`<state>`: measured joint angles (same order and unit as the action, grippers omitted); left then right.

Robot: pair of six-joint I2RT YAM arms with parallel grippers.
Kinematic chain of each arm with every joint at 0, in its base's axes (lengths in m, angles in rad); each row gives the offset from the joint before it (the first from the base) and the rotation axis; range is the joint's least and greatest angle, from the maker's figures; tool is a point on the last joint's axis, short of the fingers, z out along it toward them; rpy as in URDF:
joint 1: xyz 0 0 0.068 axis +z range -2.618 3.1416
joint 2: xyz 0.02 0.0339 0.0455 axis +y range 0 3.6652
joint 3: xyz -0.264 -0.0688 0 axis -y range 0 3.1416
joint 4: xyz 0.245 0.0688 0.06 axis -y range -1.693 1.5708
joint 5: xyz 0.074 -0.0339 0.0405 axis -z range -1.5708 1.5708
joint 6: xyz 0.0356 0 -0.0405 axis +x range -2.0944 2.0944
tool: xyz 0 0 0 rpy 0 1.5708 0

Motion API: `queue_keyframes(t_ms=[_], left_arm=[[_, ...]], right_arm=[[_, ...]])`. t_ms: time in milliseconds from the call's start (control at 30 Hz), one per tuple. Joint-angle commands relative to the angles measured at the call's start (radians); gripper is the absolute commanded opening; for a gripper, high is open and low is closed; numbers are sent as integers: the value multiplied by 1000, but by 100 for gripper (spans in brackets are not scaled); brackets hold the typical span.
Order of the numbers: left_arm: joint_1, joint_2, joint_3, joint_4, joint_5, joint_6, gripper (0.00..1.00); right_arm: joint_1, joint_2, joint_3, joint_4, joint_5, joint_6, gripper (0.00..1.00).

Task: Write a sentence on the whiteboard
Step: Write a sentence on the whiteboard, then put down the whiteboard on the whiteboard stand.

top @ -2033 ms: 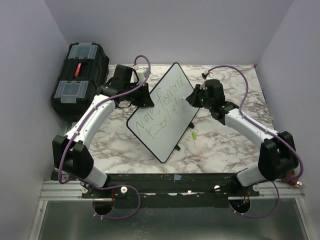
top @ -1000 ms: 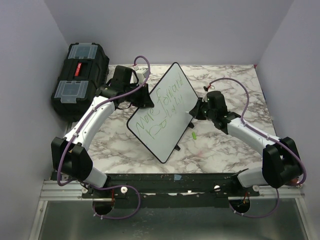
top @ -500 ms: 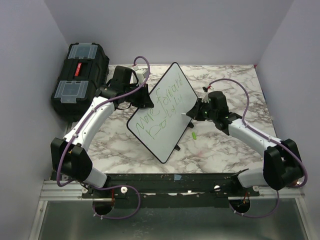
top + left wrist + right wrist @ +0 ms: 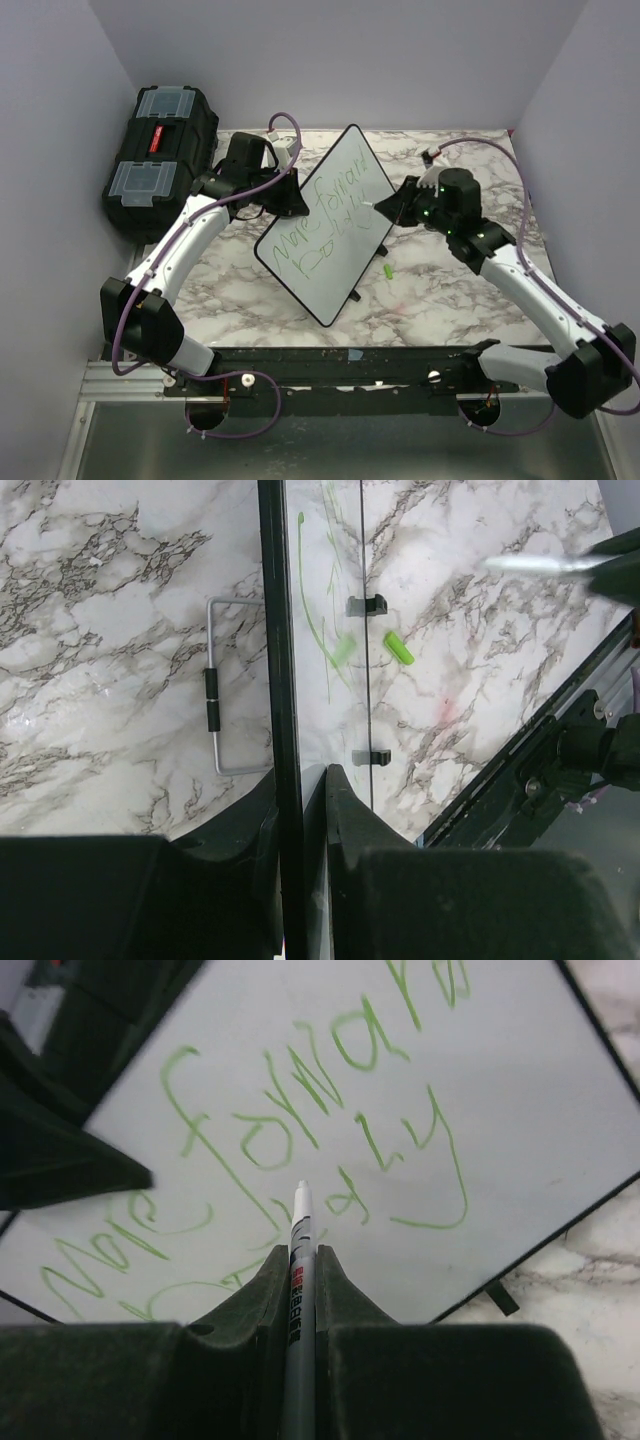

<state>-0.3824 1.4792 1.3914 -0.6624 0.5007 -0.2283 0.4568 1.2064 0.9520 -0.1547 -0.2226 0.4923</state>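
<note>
L gripper: jaws pinched tight on the black rim of the whiteboard, seen edge-on from the wrist cam, no gap either side. R gripper: jaws closed round a marker, barrel lying in the slot btwn the fingers, white tip aimed at the board face. Tip sits over the lower line of the sentence; contact w/ the surface can't be told. Writing is thin green script in two lines, running diagonally; upper line incl. "forward", rest hard to read.

Top cam: board stands tilted at mid-table, one corner up toward the back wall, opposite corner down near the front edge. L arm grips its upper-left edge, R arm reaches in at the right edge. A small green piece lies on the marble table just beside the board's lower-right edge, apart from both grippers. Wire stand w/ black sleeve shows on the far side of the rim in the L wrist cam. Black toolbox w/ clear lid compartments sits at far left, well apart from the board.
</note>
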Motion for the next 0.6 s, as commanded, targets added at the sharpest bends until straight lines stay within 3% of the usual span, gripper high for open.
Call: queue_keyframes(t_ms=[0, 267, 567], left_arm=[[-39, 29, -40, -92, -100, 123, 0], [-39, 29, -49, -108, -138, 112, 0], [-39, 42, -67, -98, -158, 102, 0]], right_arm=[[2, -105, 103, -128, 113, -38, 1], [1, -212, 110, -175, 216, -32, 1], [2, -236, 76, -180, 217, -40, 1]])
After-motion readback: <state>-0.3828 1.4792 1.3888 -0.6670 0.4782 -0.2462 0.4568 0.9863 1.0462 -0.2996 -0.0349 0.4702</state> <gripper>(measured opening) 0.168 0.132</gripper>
